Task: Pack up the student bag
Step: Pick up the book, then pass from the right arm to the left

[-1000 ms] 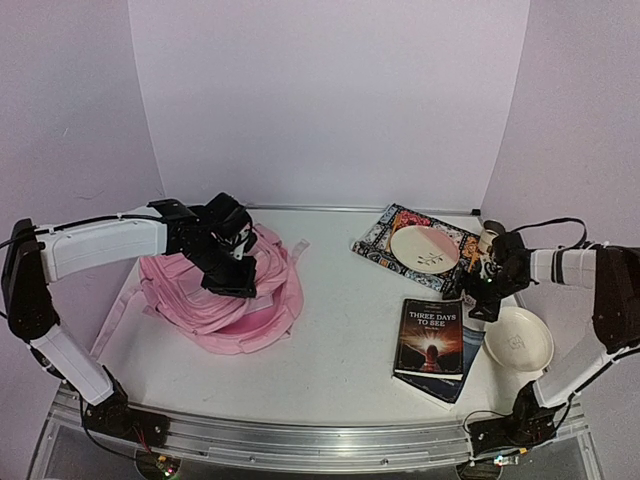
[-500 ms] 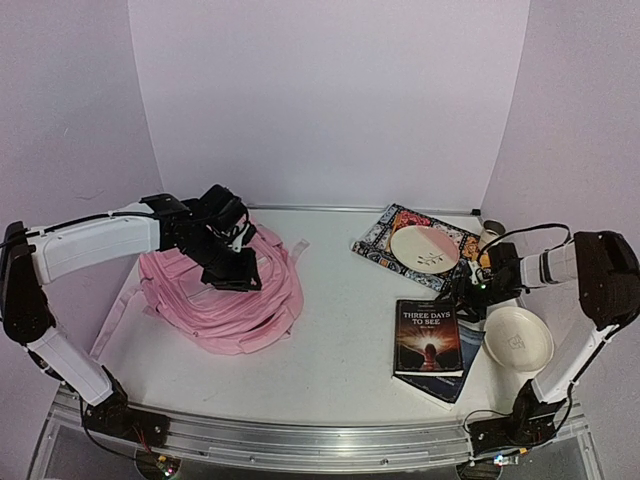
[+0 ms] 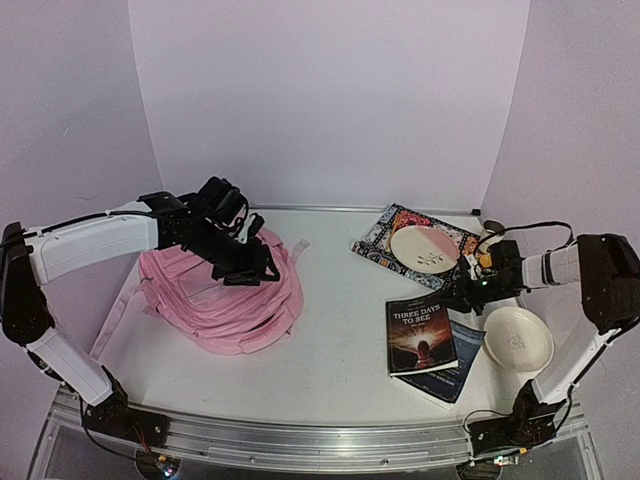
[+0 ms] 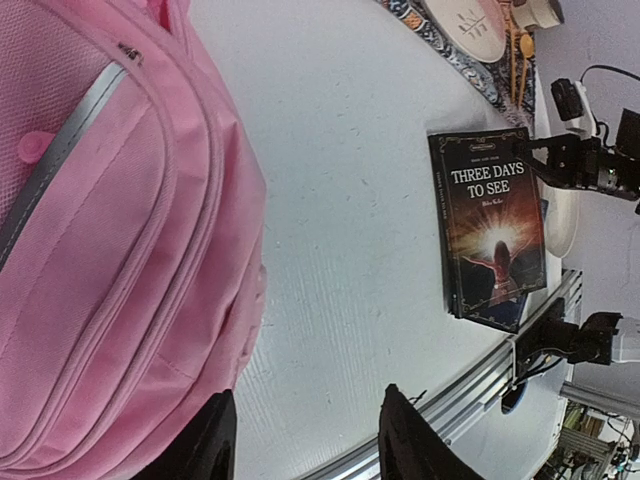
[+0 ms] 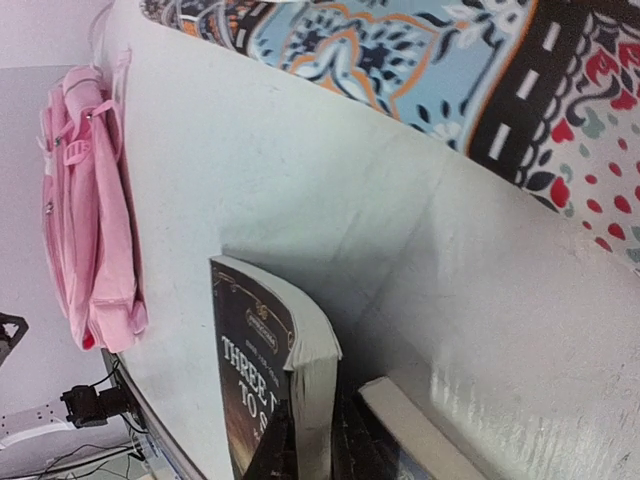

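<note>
Backpack (image 3: 220, 300) lies just under parted left gripper (image 4: 305, 400); right gripper (image 3: 470, 290) clamps the book (image 3: 420, 335).

You'll see the pale-pink student bag (image 3: 215, 308) lying slumped flat at the left of the table (image 3: 340, 335), straps trailing outward.

Bright, even pinkish light; soft shadows; right wrist view slightly blurred.

The left arm (image 3: 100, 240) reaches in over the table's (image 3: 340, 330) left edge, wrist tipped down, the left gripper (image 3: 252, 268) with jaws parted. The right arm (image 3: 560, 265) lies low near the right edge. The right gripper (image 3: 462, 295) is pinched on a book's (image 3: 420, 335) far edge.
</note>
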`<state>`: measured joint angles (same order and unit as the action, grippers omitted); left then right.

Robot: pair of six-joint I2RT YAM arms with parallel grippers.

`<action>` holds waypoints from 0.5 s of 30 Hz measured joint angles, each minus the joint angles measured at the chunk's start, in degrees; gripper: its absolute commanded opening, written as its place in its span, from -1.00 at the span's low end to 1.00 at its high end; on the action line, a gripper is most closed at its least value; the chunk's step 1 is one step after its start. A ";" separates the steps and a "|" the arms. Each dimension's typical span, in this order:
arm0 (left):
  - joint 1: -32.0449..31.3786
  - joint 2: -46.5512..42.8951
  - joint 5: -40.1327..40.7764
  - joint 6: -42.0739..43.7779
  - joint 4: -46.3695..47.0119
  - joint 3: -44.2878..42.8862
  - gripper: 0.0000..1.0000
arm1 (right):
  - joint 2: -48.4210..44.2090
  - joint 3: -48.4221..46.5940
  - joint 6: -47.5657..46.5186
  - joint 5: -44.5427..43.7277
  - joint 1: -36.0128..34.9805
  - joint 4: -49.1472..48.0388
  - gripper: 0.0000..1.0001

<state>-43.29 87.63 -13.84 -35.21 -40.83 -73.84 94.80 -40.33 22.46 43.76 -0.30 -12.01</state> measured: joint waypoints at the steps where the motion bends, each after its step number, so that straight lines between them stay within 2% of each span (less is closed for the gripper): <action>1: 0.00 -0.04 -0.44 -0.39 0.60 0.02 0.14 | -1.12 0.04 0.28 0.36 0.00 -0.02 -1.00; 9: 0.00 -2.51 -4.13 -4.52 8.81 1.50 0.39 | -11.62 0.44 6.37 1.91 -1.57 -3.88 -1.00; 15: 0.00 -3.69 -5.54 -8.50 14.96 3.54 0.55 | -15.65 0.33 14.31 1.49 -7.15 -8.61 -1.00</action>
<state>-43.29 83.94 -19.38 -43.71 -25.87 -70.30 79.16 -40.00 36.77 45.24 -7.44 -20.62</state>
